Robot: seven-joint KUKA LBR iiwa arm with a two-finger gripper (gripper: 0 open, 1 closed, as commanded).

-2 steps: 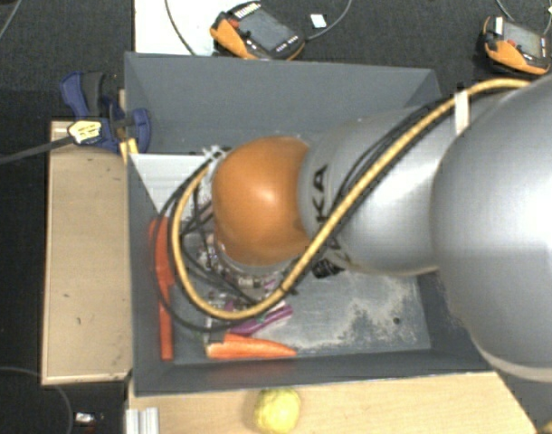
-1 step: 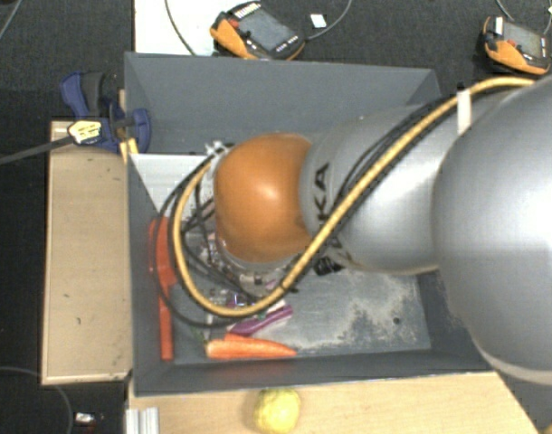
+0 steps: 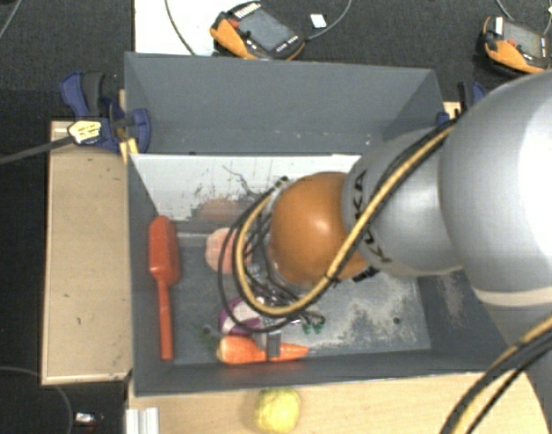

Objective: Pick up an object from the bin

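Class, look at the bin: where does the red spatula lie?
The red spatula lies along the bin's left wall in the camera view, left of a pink lump, its handle end near an orange carrot.

Note the bin (image 3: pixel 276 107): grey sheet metal, matt on its walls, the floor scuffed and speckled with pale wear. The arm's shell (image 3: pixel 502 197) is smooth, satin silver, and its wrist cover (image 3: pixel 308 229) is a glossy orange dome. You see a red spatula (image 3: pixel 163 274) and an orange carrot (image 3: pixel 244 352), both probably smooth plastic, faintly shiny.
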